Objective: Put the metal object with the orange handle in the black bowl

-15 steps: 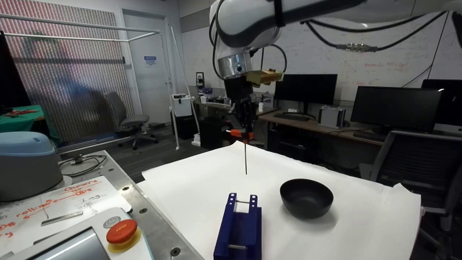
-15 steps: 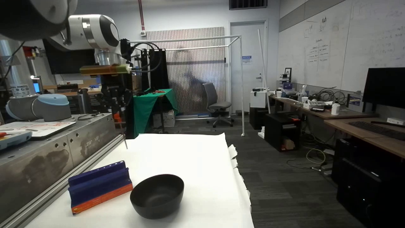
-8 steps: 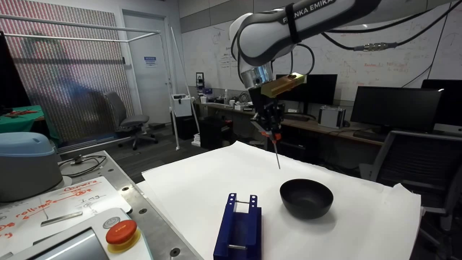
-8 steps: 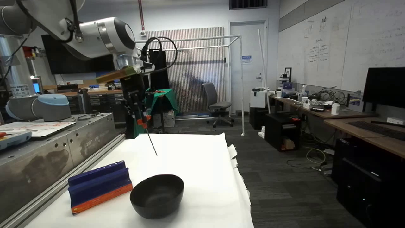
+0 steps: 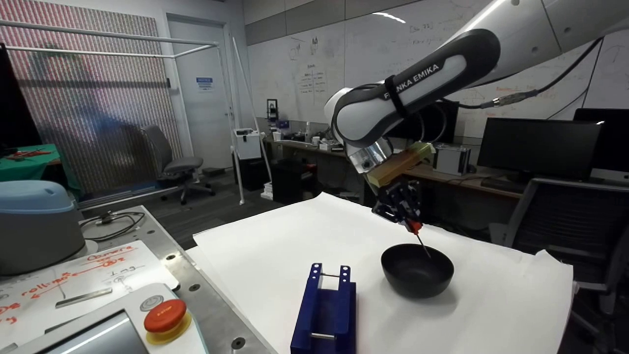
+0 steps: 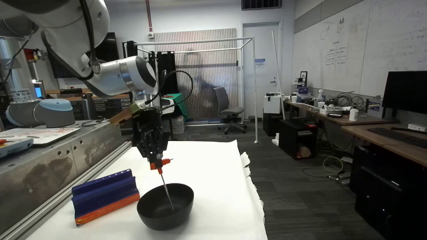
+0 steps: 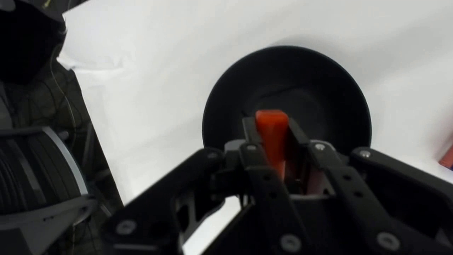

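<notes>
The black bowl (image 5: pixel 415 280) stands upright on the white sheet; it also shows in the wrist view (image 7: pixel 283 71) and in an exterior view (image 6: pixel 160 216). My gripper (image 7: pixel 273 128) is shut on the orange handle of the metal object (image 7: pixel 271 115). In both exterior views the gripper is tilted, just above the bowl. The thin metal rod (image 6: pixel 166 191) points down at a slant, its lower end seen against the bowl's inside. Whether the tip touches the bowl I cannot tell. The fingers partly cover the handle (image 5: pixel 415 227).
A blue block (image 5: pixel 324 314) with an orange-red lower side lies beside the bowl; it also shows in an exterior view (image 6: pixel 103 193). A metal bench (image 6: pixel 93 156) with a red stop button (image 5: pixel 167 314) borders the sheet. An office chair (image 5: pixel 565 236) stands past the sheet's edge.
My gripper has moved sideways and down with the metal object, from high beyond the blue block to just above the bowl. It has tilted. Bowl and block have not moved.
</notes>
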